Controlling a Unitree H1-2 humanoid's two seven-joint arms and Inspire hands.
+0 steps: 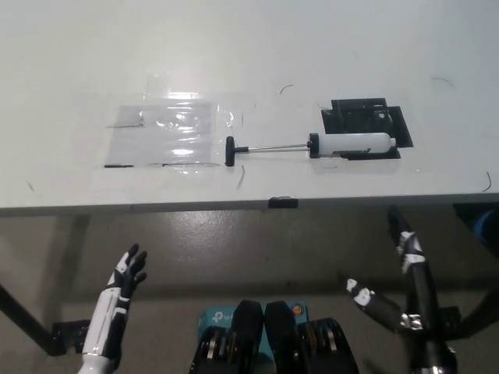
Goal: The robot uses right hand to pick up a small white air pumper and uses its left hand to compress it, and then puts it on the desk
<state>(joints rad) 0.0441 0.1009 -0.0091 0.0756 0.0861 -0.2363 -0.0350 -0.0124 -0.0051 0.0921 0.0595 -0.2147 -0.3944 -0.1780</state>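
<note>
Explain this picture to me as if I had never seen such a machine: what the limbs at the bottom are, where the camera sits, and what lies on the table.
The camera sits on a humanoid robot's head, looking steeply down. The white left hand at lower left and the black right hand at lower right are the robot's own; both are held in front of the desk edge, fingers apart, holding nothing. On the white desk lies a small white air pumper, its rod pulled out leftward to a black handle. Its body rests over a black plate. A clear plastic sheet lies left of it.

Lab-like test space: bare white desk with taped markings, concrete floor.
</note>
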